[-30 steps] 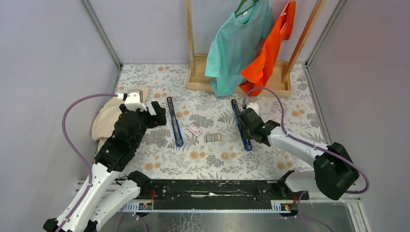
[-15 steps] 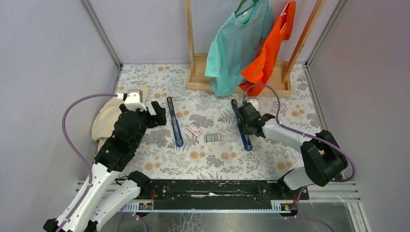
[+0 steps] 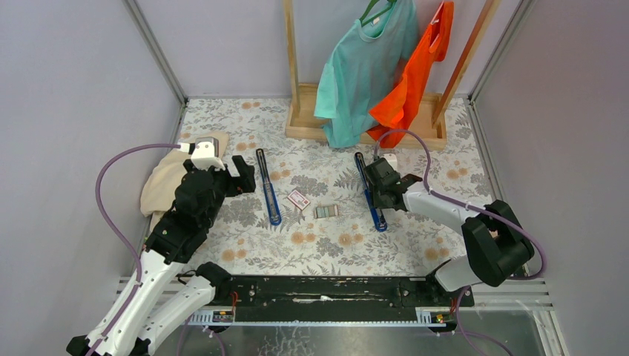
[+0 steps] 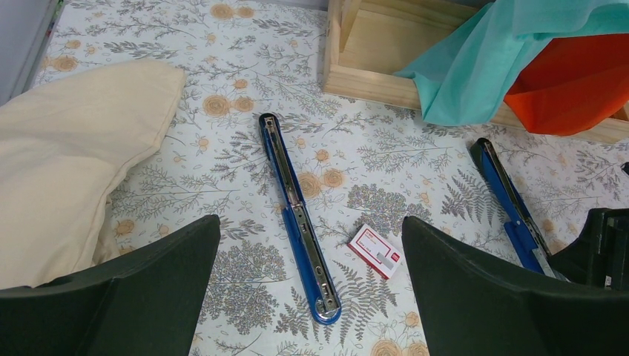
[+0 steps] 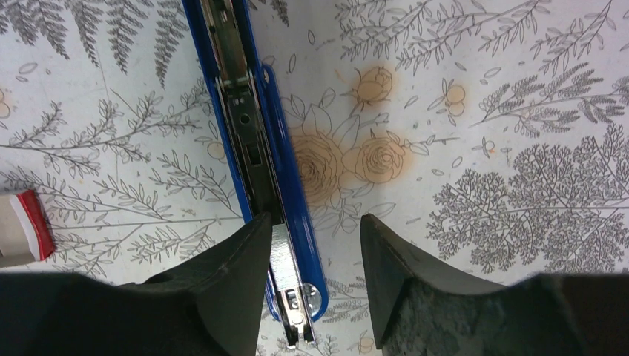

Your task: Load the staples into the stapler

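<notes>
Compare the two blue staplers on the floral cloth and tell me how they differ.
The left stapler lies free, no claw on it; the right stapler has the right claw straddling one end of it. The left stapler lies left of the staples, next to the red-and-white box; the right stapler lies right of them. Both are blue, opened flat, running near to far.

I get bright, even light from above, with only soft, faint shadows on the floral surface (image 3: pixel 334 252). The right wrist view is crisp on the print, while its dark fingers (image 5: pixel 222 297) look soft and featureless.
</notes>
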Available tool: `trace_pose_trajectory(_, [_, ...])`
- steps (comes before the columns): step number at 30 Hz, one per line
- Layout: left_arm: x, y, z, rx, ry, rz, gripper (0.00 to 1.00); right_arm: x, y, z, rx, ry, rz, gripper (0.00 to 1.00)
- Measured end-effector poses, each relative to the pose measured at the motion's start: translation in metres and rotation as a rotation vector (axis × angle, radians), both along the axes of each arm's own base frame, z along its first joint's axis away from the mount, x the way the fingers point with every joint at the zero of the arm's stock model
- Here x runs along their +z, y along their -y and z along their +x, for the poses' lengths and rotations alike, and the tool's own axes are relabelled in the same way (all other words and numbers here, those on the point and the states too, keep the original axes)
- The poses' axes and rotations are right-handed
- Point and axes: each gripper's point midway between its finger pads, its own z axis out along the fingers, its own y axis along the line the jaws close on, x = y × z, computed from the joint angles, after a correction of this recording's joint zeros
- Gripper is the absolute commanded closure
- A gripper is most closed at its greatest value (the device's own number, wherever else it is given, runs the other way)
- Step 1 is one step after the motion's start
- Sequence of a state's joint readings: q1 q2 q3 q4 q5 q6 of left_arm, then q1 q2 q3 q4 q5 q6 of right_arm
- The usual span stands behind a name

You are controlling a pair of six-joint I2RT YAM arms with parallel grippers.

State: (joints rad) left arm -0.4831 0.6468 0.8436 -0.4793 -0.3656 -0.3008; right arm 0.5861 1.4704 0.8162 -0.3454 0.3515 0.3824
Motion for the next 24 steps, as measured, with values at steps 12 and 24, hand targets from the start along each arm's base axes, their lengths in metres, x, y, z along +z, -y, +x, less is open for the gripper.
trace_pose_trajectory(12, [0.000,0.000,0.000,-0.003,-0.001,-0.002,0.00,0.000,0.008,-0.029,-0.020,-0.084,0.012,0.45])
trace_pose_trajectory(24, [-0.002,0.003,0.001,-0.016,-0.011,-0.008,0.00,0.022,0.001,-0.036,0.010,-0.059,0.077,0.43])
